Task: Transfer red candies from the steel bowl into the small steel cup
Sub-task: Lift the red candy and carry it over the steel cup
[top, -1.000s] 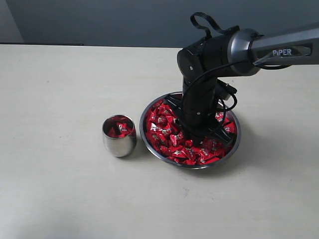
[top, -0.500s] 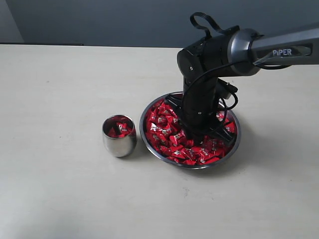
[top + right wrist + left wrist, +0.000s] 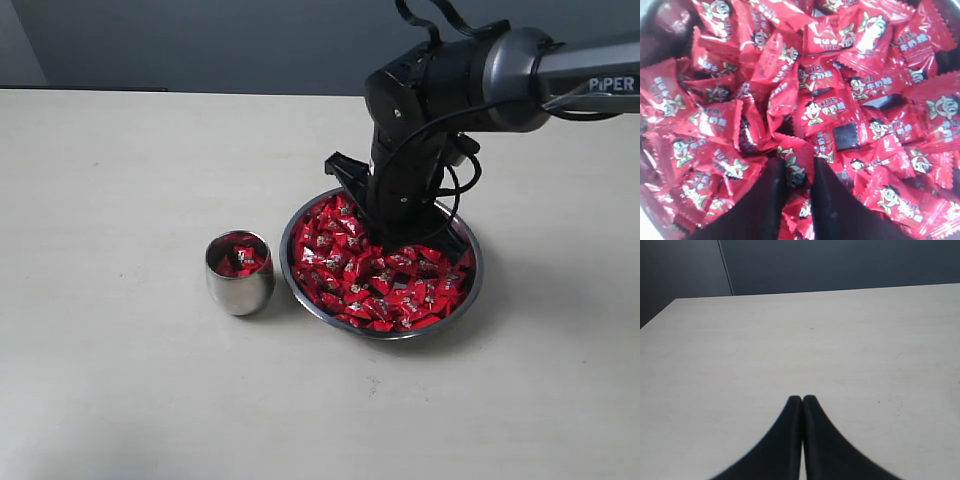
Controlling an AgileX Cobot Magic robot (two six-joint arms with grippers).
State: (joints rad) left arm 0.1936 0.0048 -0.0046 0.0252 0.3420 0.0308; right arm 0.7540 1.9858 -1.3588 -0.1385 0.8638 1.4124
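Now my right gripper (image 3: pixel 797 167) has risen above the steel bowl (image 3: pixel 384 337), fingers pinching one of the red candies (image 3: pixel 793 175). Next I carry it to the small steel cup (image 3: pixel 238 287); my left gripper (image 3: pixel 802 399) sits closed, empty.

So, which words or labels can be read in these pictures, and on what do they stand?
"PIPER": white letters on the right arm.
On the red candies: white print beside a cartoon face, too blurred to read.
On the bowl, the cup and the table: nothing.
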